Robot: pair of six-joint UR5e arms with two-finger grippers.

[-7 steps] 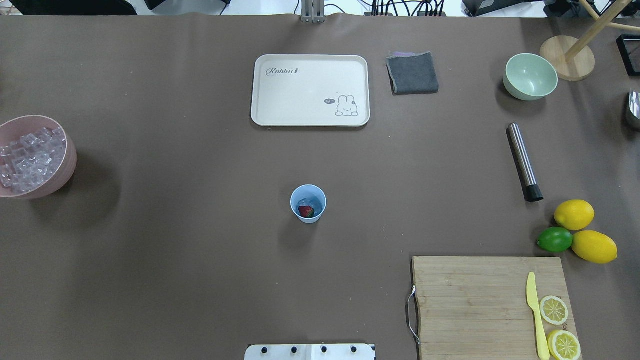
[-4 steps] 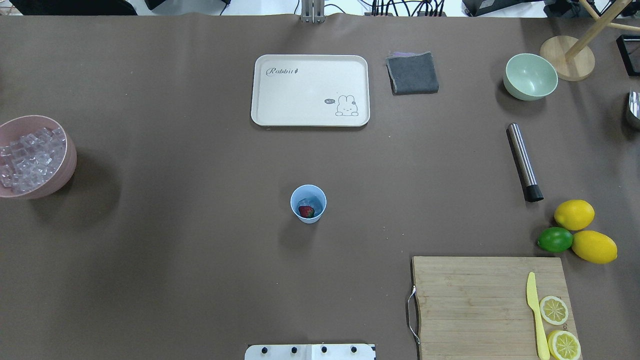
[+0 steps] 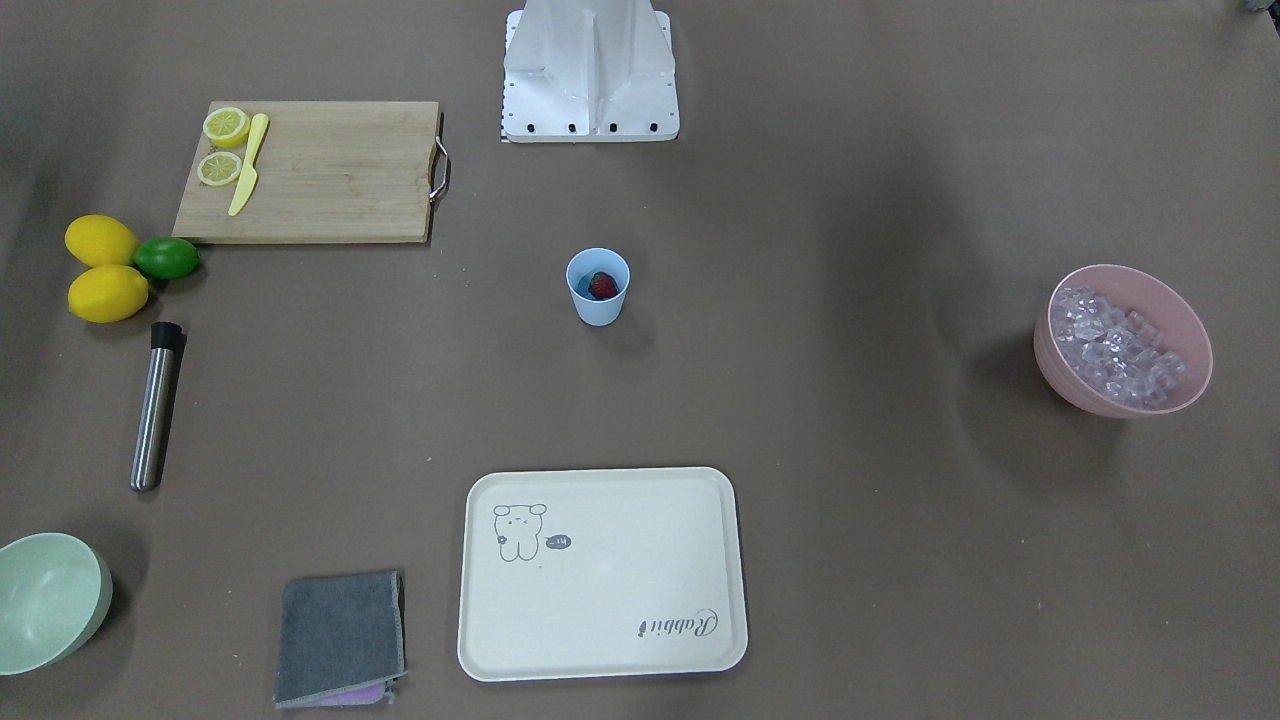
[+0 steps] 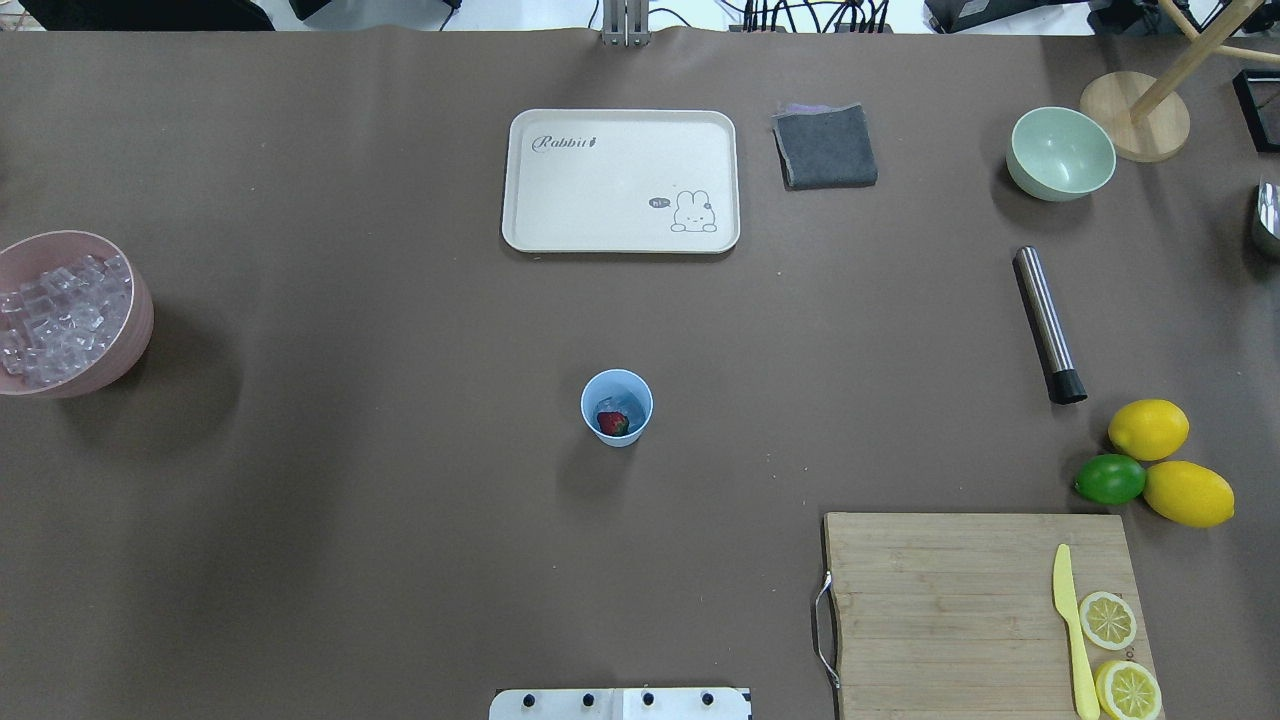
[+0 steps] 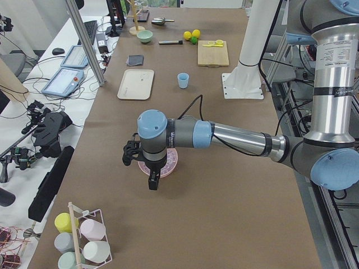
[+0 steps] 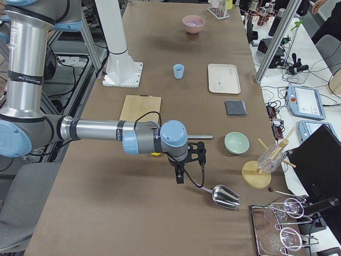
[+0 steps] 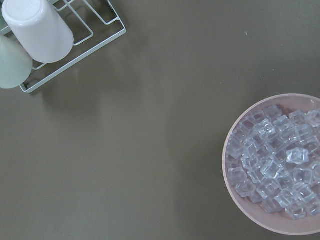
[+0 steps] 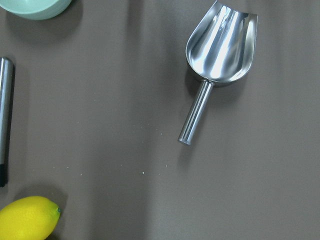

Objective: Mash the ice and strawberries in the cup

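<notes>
- Left gripper: hangs beside the pink bowl at the table's left edge. It appears only in the side view, so I cannot tell whether its jaws are spread or closed.
- Ice: most of it is heaped in the pink bowl.
- Cup: stands upright mid-table, well apart from both arms. The strawberry lies inside it, with what looks like a clear cube behind it.
- Steel rod: lies flat near the right edge. Judged to be the mashing tool, and nothing is holding it.
- Right gripper: hovers near the right edge, just beside the scoop. Its jaw state cannot be told.
- Risk: the round rod may roll away as the fingers close on it.
- Risk: the cup is light and unheld, so pressing down off-centre could tip or slide it.
- Risk: hard cubes may jump out under the rod.
</notes>
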